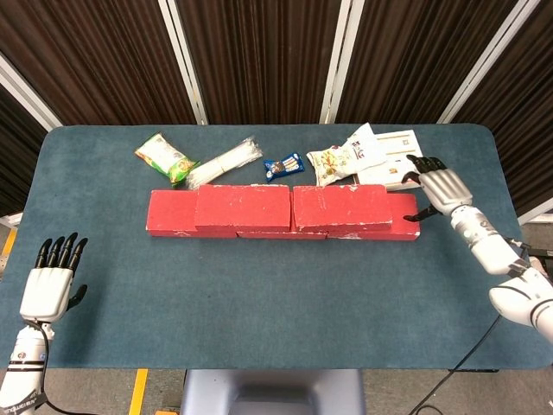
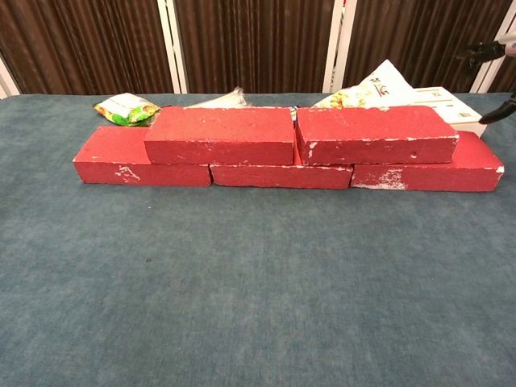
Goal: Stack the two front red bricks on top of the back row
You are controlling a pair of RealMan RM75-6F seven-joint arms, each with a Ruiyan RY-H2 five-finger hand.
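Two red bricks, the left upper brick (image 1: 242, 206) (image 2: 220, 135) and the right upper brick (image 1: 342, 207) (image 2: 374, 134), lie side by side on top of a row of red bricks (image 2: 282, 175) across the table's middle. The lower row's ends, at the left (image 1: 169, 213) and at the right (image 1: 406, 207), stick out beyond them. My right hand (image 1: 439, 187) hovers open just right of the stack, fingers spread, touching nothing; only its fingertips (image 2: 489, 51) show in the chest view. Over the table's front left corner, my left hand (image 1: 52, 284) is open and empty.
Behind the bricks lie a green snack bag (image 1: 165, 158), a white noodle packet (image 1: 223, 163), a small blue packet (image 1: 283, 165), a pale snack bag (image 1: 347, 156) and a white box (image 1: 403, 160). Blue cloth covers the table (image 1: 276, 294).
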